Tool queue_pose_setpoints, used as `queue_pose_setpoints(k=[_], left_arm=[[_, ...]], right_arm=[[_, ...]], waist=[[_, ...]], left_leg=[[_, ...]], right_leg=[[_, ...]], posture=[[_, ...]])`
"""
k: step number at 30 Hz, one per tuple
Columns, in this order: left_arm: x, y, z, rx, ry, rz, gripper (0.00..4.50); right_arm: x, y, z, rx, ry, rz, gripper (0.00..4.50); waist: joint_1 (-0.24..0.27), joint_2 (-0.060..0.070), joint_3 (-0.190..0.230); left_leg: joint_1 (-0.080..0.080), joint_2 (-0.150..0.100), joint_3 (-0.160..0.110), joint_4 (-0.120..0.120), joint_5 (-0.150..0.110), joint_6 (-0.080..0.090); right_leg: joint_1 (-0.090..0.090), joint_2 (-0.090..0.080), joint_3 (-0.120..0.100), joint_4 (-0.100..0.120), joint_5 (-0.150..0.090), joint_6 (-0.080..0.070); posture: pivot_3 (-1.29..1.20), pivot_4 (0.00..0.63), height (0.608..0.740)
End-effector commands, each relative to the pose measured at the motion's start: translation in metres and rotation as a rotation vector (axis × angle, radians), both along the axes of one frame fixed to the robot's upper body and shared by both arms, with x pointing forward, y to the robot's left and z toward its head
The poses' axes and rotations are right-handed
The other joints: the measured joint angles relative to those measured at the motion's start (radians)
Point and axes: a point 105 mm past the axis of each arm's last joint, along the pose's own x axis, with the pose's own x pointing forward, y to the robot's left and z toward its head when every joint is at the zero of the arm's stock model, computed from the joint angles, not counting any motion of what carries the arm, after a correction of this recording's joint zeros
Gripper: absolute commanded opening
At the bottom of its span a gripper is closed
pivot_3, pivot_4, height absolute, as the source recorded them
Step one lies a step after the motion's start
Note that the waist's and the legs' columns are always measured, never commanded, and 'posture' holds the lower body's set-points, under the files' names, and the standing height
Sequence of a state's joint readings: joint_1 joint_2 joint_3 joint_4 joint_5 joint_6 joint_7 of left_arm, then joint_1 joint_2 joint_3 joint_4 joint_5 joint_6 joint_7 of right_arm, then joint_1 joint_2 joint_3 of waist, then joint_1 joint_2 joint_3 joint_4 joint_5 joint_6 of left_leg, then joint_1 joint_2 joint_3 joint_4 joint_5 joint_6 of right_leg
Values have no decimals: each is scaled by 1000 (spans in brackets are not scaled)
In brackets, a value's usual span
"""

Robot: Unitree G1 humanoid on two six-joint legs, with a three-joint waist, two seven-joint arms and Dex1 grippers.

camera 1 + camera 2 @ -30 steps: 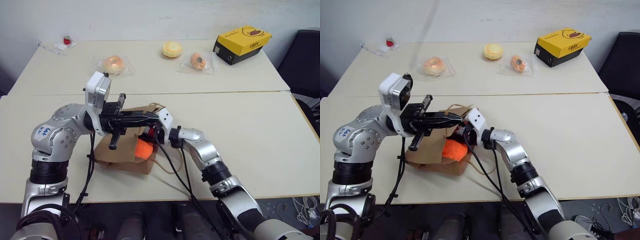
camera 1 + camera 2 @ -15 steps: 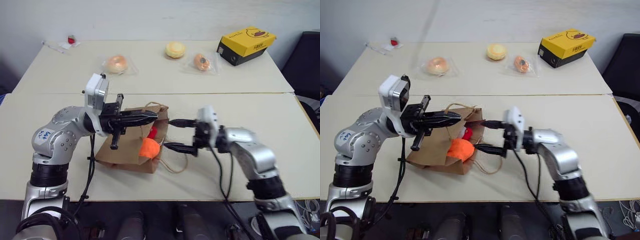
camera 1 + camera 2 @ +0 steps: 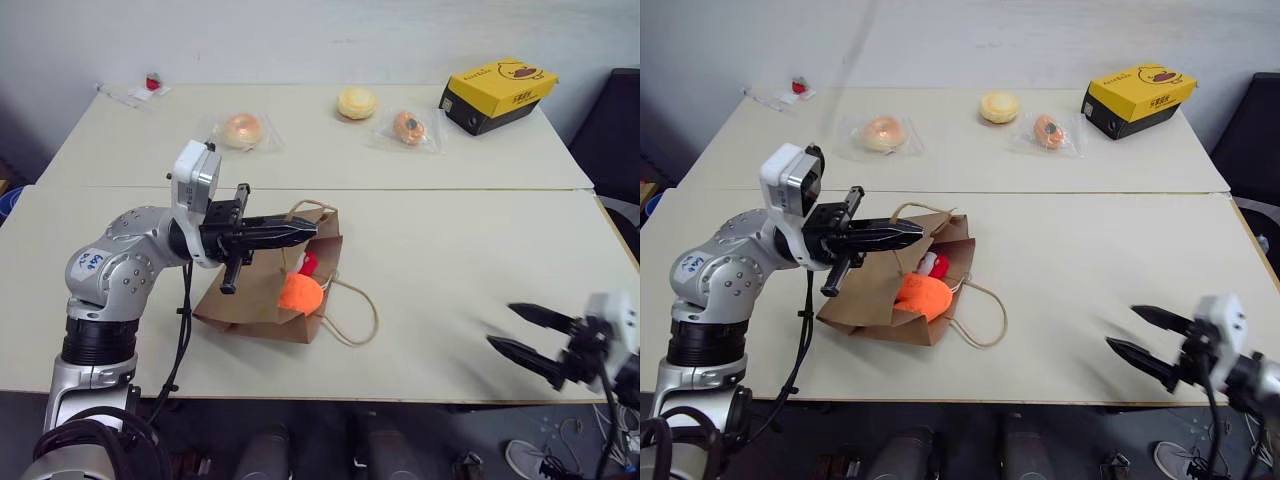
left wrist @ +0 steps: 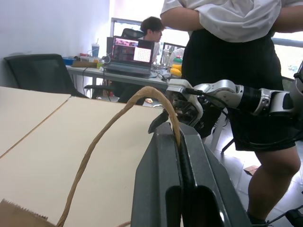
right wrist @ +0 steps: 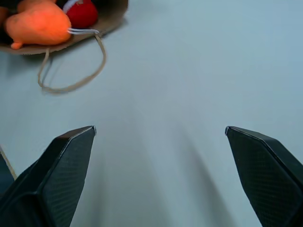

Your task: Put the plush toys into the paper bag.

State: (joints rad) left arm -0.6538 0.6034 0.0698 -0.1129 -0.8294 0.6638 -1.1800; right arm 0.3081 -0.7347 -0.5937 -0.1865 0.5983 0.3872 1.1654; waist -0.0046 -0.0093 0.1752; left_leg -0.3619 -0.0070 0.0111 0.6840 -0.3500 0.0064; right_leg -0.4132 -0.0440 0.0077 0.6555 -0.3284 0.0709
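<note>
bare table (image 3: 470, 250) right of paper bag (image 3: 250, 300), left gripper (image 3: 305, 230) across its mouth

Across my desk (image 3: 480, 240), near its far edge, a yellow box (image 3: 498, 92) with a duck picture sits at the right corner. Just beside it lies a wrapped pastry (image 3: 407, 127), then a bare round bun (image 3: 357, 102), and further left another wrapped pastry (image 3: 241, 129). A small red item on clear wrapping (image 3: 152, 84) lies at the far left corner. Past the desk, a person (image 4: 246, 61) stands with folded arms, and another sits at a laptop (image 4: 129, 56).
</note>
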Motion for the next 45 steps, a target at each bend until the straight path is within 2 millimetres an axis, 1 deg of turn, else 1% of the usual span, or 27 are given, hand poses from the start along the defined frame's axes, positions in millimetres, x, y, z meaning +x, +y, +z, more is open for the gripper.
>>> queue_pose_setpoints(k=[1,2,4,5,6,8,10,13,16,18,19,22,25,28,29,34,36,39,41,43,45], left_arm=[[-1,0,8,1,-51,-6,0],[0,0,8,1,-53,-6,0],[1,-1,9,-3,-58,-1,0],[1,-1,9,-4,-58,-1,0],[0,-1,9,-4,-54,-4,0],[-1,-2,10,-8,-52,-8,0],[-1,-2,13,-23,-52,-8,0],[-1,-2,16,-35,-55,-6,0],[-1,-1,18,-42,-55,-2,0],[-2,0,20,-41,-56,-1,0],[-2,0,20,-40,-57,0,0],[-3,0,22,-42,-59,2,0],[-3,0,23,-43,-61,4,0],[-4,1,23,-39,-65,9,0],[-4,1,24,-39,-68,10,0],[-5,1,24,-38,-74,15,0],[-5,0,23,-40,-74,15,0],[-7,-1,23,-40,-77,15,0],[-8,0,23,-32,-83,19,0],[-8,3,23,-34,-81,26,0],[-7,5,22,-30,-75,29,0]], right_arm=[[-8,11,8,9,18,29,4462],[-10,15,8,20,31,37,4462],[-9,42,12,120,113,96,4462],[-9,59,13,138,159,140,4462],[-9,70,11,152,227,147,4462],[-10,85,7,161,361,152,4462],[-15,101,9,211,470,205,4462],[-19,111,2,214,633,212,4462],[-15,120,-1,302,737,201,4462],[-9,131,-1,377,794,185,4462],[-8,134,-1,397,819,173,4462],[6,151,-3,488,861,135,4462],[15,164,-5,532,872,158,4462],[31,170,-10,570,877,96,4462],[34,171,-13,567,887,80,4462],[38,181,-20,587,919,60,4462],[44,185,-21,615,917,35,4462],[46,187,-20,616,912,29,4462],[44,176,-15,568,887,28,4462],[44,157,-11,539,863,7,4462],[42,136,-11,512,871,-29,4462]], waist=[[-1,0,0],[-1,0,0],[-2,0,0],[-1,0,0],[-1,0,0],[2,0,0],[6,0,0],[12,0,0],[12,-1,0],[8,-1,0],[5,-1,0],[2,-2,0],[0,-2,0],[1,-2,0],[1,-1,0],[2,-2,0],[1,-3,-1],[-2,-2,-1],[-1,-2,-1],[2,-2,0],[9,-2,0]], left_leg=[[4,0,0,-2,-1,1],[6,0,0,-3,-2,3],[7,0,0,-3,-1,1],[7,0,0,-3,0,0],[7,0,0,-2,0,0],[6,1,-1,-2,0,-1],[5,1,-2,-2,0,-1],[3,1,-4,-2,0,-1],[1,1,-5,-2,0,0],[0,1,-5,-2,0,0],[0,1,-5,-2,0,0],[-3,1,-6,0,0,0],[-5,1,-6,1,0,0],[-7,1,-7,1,0,1],[-7,1,-7,1,0,1],[-8,1,-7,1,0,1],[-8,1,-7,1,0,1],[-7,1,-7,1,0,1],[-7,1,-7,0,0,1],[-8,1,-7,0,0,1],[-8,1,-8,1,0,2]], right_leg=[[4,0,0,-1,0,0],[6,0,0,-2,0,0],[6,0,1,-1,0,0],[6,0,1,-1,0,0],[5,0,1,-1,0,0],[5,-1,0,-1,0,0],[5,-2,-1,-2,0,0],[5,-2,-2,-4,0,0],[4,-2,-3,-7,0,0],[4,-2,-3,-8,0,0],[3,-2,-3,-8,0,0],[2,-2,-5,-8,0,0],[0,-2,-5,-8,0,0],[-1,-2,-6,-8,0,0],[-1,-2,-6,-8,0,1],[0,-2,-6,-9,1,1],[0,-2,-6,-9,1,1],[0,-2,-6,-9,1,1],[0,-2,-6,-9,1,1],[0,-2,-6,-9,1,1],[1,-3,-6,-10,1,2]], posture=[[0,150,740],[0,150,740],[0,150,740],[0,150,740],[0,150,740],[0,150,740],[0,150,740],[0,150,740],[0,150,740],[0,150,740],[0,150,740],[0,150,740],[0,150,740],[0,150,740],[0,150,740],[0,150,740],[0,150,740],[0,150,740],[0,150,740],[0,150,740],[0,150,740]])
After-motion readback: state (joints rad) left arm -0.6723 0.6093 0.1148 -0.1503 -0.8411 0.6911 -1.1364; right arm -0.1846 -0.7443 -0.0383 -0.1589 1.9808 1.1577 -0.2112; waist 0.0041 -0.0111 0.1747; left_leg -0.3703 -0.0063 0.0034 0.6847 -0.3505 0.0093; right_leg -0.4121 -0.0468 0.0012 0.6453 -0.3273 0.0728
